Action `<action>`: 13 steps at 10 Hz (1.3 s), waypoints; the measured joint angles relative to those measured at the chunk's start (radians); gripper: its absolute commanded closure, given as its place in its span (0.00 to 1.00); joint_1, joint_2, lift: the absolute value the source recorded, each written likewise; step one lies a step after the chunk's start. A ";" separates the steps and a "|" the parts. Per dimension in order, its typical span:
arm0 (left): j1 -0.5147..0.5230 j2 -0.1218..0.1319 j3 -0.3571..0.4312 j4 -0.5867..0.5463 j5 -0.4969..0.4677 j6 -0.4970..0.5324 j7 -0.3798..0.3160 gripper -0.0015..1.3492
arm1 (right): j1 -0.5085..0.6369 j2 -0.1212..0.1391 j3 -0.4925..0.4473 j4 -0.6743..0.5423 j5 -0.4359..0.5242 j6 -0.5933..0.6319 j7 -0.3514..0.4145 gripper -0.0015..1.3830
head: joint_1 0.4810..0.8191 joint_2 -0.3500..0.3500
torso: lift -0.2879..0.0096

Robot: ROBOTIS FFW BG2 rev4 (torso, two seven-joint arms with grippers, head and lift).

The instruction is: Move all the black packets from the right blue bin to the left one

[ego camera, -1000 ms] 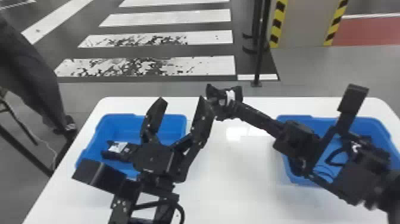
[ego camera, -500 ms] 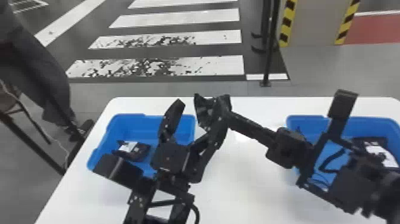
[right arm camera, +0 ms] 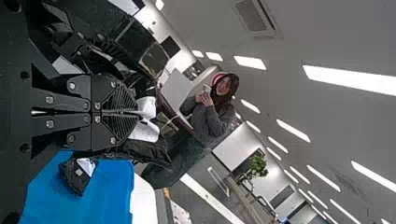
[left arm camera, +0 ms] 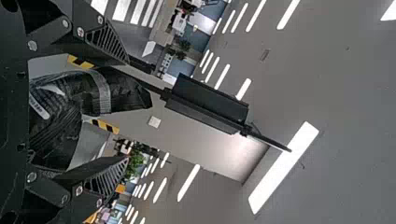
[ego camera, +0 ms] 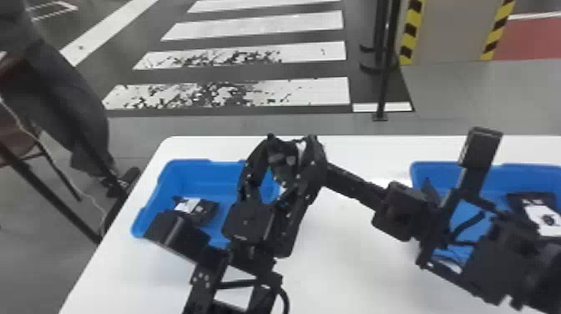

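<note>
And here we are over the table [ego camera: 342, 259], both pincers close together! The left pincer [ego camera: 289, 146] stands wide, its two fingers parted, and between them sits a black packet [left arm camera: 123, 93]. Whether those fingers touch it, I cannot tell. Now the right pincer [ego camera: 329, 168], and it is narrow, closed tight on that very same packet, with pale material poking out just past its tips and dark wrapping hanging beside them in the right wrist view!

Look to the left of the left pincer: there is the left blue bin [ego camera: 140, 223], partly behind its fingers, and inside it lies another packet, dark with a white patch [ego camera: 188, 205]. Over to the right of the right pincer, well apart from its tips, comes the right blue bin [ego camera: 467, 208], partly hidden by the right arm, and in there is a black-and-white packet [ego camera: 542, 218], partly covered too
</note>
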 measured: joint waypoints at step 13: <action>-0.091 -0.059 0.200 0.181 -0.261 0.027 0.056 0.90 | 0.074 0.009 -0.059 0.026 0.000 -0.152 0.055 0.12 | 0.63 0.82 | 0.50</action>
